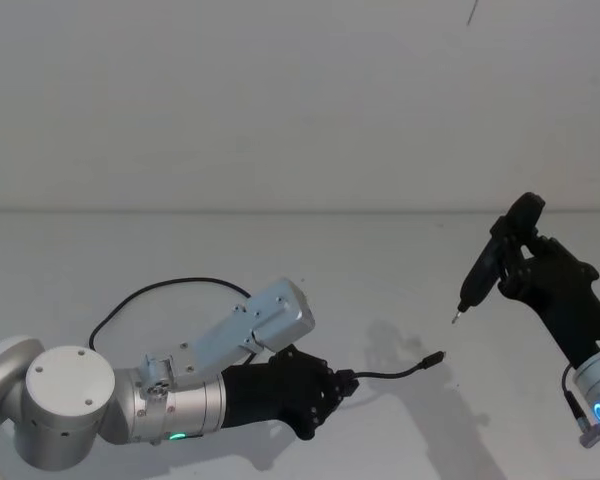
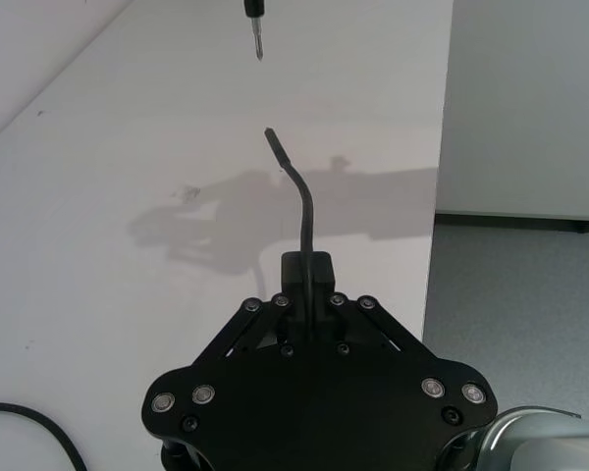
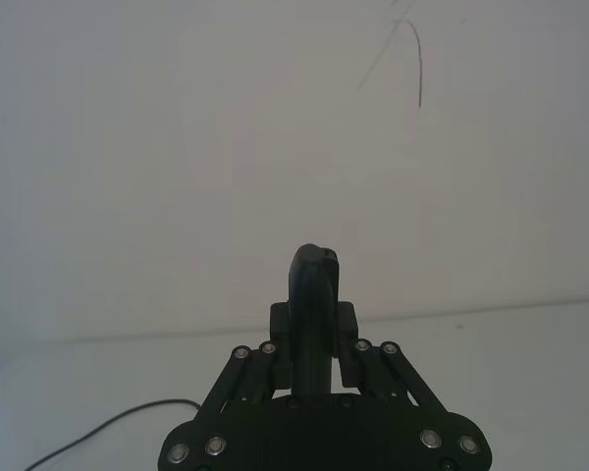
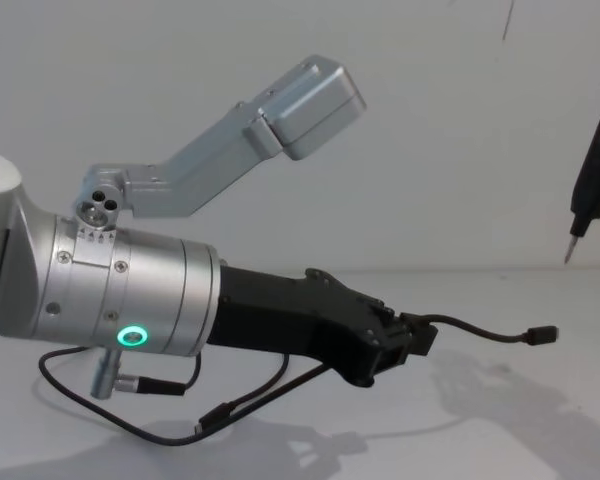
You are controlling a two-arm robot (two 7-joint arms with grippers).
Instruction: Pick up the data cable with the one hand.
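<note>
My left gripper (image 1: 346, 383) is shut on the data cable (image 1: 390, 376), a thin black lead, a short way from its end. The free end curves forward to a small plug (image 4: 545, 334) hanging just above the white table. In the left wrist view the cable (image 2: 305, 206) rises from between the closed fingertips (image 2: 319, 267). The rest of the cable loops back over the table (image 1: 170, 284) behind my left arm. My right gripper (image 1: 515, 262) hovers at the right, shut on a slim black rod-like tool (image 4: 592, 180) whose metal tip (image 1: 456, 318) points down, short of the plug.
The white table (image 1: 310, 260) meets a plain white wall behind. In the chest view a slack stretch of cable (image 4: 242, 404) lies under my left wrist. The table's edge (image 2: 434, 245) drops to a grey floor.
</note>
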